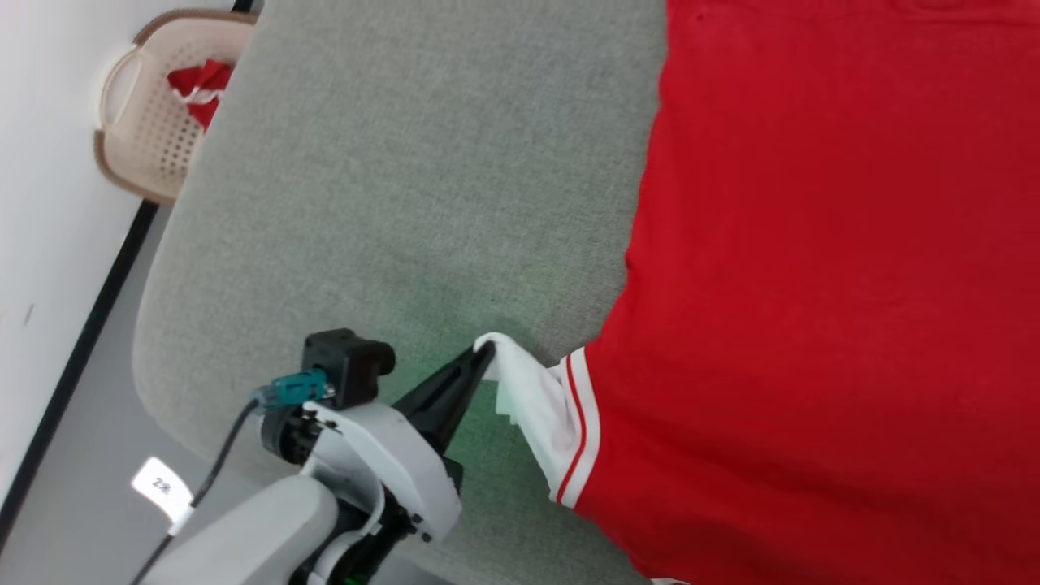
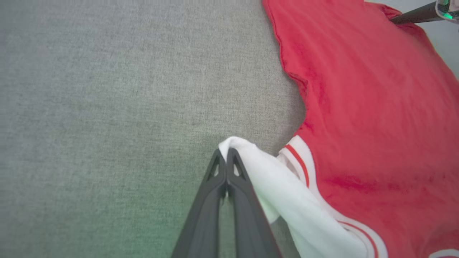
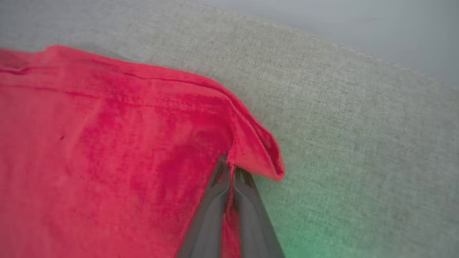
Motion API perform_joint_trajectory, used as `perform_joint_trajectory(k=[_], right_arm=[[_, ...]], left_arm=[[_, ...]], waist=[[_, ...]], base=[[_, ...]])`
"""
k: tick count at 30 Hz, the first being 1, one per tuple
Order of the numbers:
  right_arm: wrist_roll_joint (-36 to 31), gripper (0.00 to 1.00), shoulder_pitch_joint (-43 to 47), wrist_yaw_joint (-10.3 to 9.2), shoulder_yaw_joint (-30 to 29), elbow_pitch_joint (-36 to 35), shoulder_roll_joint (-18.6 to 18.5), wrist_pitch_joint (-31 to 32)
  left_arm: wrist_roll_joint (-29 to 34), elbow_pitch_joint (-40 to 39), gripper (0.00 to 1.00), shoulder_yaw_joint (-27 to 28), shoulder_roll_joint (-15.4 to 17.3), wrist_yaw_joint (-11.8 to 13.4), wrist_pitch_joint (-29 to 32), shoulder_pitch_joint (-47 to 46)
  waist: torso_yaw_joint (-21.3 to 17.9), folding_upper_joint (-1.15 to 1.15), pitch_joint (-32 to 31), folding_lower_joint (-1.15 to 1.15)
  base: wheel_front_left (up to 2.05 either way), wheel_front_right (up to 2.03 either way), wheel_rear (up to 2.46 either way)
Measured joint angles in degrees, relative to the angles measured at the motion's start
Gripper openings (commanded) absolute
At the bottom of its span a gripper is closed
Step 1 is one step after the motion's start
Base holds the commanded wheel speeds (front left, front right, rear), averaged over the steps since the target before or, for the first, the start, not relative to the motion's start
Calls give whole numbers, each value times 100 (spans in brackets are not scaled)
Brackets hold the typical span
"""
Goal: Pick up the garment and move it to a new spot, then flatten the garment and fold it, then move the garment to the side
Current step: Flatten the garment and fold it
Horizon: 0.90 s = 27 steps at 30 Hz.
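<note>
Has red shirt [image 1: 812, 284] spread flat across desk [image 1: 406, 162]. Pinches white sleeve [image 2: 279, 186] tip w/ left hand [image 2: 226, 156], clenched; nips hem corner [image 3: 265, 157] w/ right hand [image 3: 231, 170], clenched too, near desk edge. Prob. handles light, limp; best taken at corners/seams, else sags & bunches.

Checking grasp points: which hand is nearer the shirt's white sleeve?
Left. The left hand is shut on the white sleeve tip; the right hand pinches a red corner across the shirt.
</note>
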Motion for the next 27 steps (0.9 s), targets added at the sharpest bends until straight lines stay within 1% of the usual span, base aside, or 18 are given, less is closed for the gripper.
perform_joint_trajectory(k=[5,9,14,17,21,24,27], right_arm=[[673,0,583,1,312,-603,-53,-55],[1135,0,1274,2,531,-1339,-285,-76],[1660,0,2316,2,501,-2305,-546,-183],[1808,0,3024,2,330,-2848,-605,-269],[1946,0,3997,2,-97,-3419,-582,-363],[1927,0,4748,2,-478,-3811,-416,-437],[1846,0,5443,2,-826,-4149,-136,-461]], left_arm=[[-20,1,0,79,236,94,-19,134],[-79,-42,0,140,430,207,0,297],[-145,-164,0,189,665,359,0,515],[-175,-234,0,222,812,442,-1,667],[-222,-359,0,261,948,535,-7,799],[-255,-443,0,289,1034,602,-8,882],[-269,-534,0,300,1071,654,-25,956]], waist=[[-245,0,-272,0],[-476,0,-521,0],[-785,0,-843,0],[-989,0,-1014,0],[-1241,0,-1232,0],[-1417,0,-1372,0],[-1578,0,-1486,0]], base=[[0,0,0],[0,0,0],[0,0,0],[0,0,0],[0,0,0],[0,0,0],[0,0,0]])
